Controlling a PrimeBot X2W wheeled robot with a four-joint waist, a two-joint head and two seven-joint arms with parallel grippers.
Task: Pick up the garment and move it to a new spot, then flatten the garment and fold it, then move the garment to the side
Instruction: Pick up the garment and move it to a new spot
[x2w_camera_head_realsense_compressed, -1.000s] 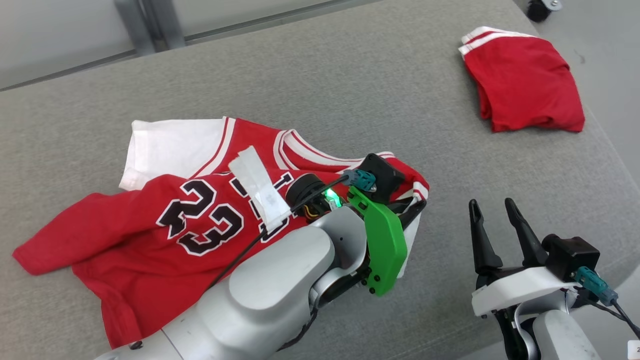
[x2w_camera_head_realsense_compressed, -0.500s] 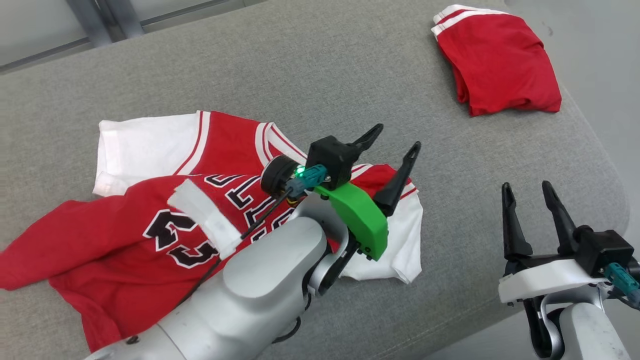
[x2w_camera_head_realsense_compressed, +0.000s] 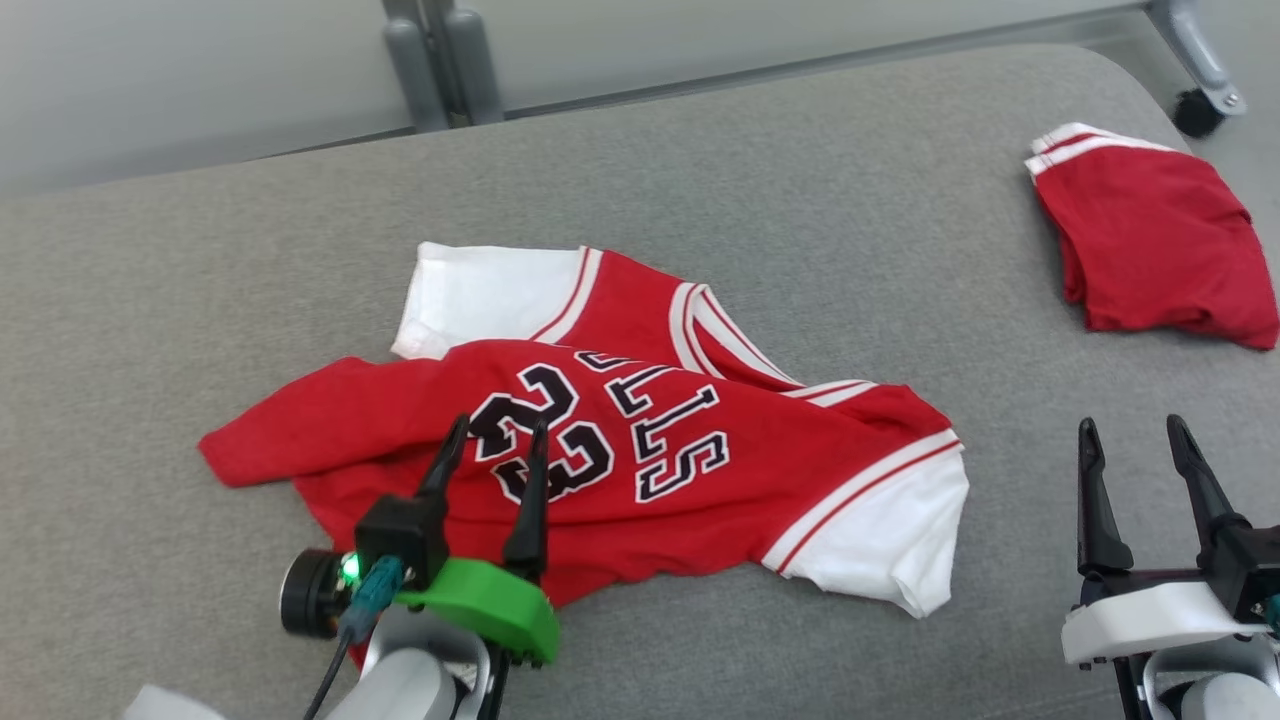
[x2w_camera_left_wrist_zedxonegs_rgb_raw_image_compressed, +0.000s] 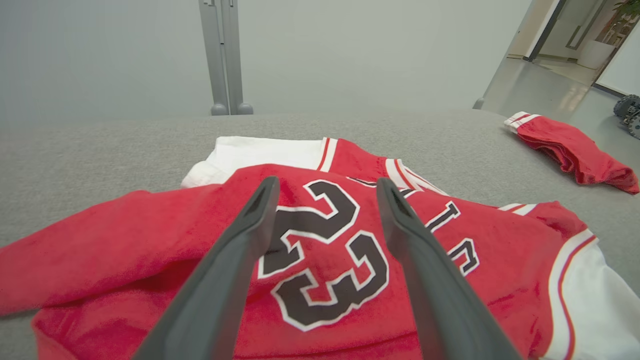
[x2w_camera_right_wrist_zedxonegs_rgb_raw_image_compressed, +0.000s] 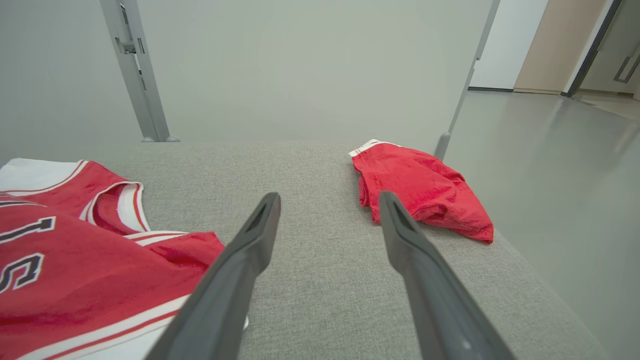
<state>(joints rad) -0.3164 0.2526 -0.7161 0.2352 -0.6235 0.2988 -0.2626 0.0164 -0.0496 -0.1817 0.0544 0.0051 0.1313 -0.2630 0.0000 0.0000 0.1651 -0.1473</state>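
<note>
The garment is a red jersey with white sleeves and a black 23, lying rumpled and partly doubled over on the grey padded table. My left gripper hovers open over the jersey's near left part, nothing between its fingers. In the left wrist view the left gripper frames the number on the garment. My right gripper stands open over bare table, right of the jersey's white sleeve. The right wrist view has the right gripper with the garment at its left.
Folded red shorts lie at the table's far right corner, also seen as the shorts and the shorts. The table edge curves off right of my right gripper. Grey frame posts and a caster wheel stand behind the table.
My left gripper opened, let go of the jersey's right sleeve and pulled back to the near left. The jersey now lies released. The head camera also shifted.
</note>
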